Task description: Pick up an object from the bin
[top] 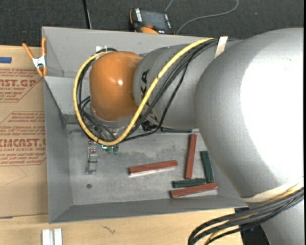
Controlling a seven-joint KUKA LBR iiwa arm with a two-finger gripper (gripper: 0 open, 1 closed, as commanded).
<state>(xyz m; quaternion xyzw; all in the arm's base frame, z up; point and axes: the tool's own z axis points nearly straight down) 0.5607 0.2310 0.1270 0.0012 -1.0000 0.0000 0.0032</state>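
My gripper (92,161) hangs low over the left part of the bin floor, beneath the arm's orange cover, with bare floor under it. The nearest loose thing is a reddish-brown flat bar (153,168) lying almost level on the floor, a little to the gripper's right and apart from it. Further right a second reddish-brown bar (192,156) lies nearly upright in the view. Nothing shows in the gripper.
At the lower right a dark green bar (207,166), another green bar (186,184) and a reddish-brown bar (195,190) lie together near the front wall. The arm covers the bin's back and right side. The left wall is close to the gripper.
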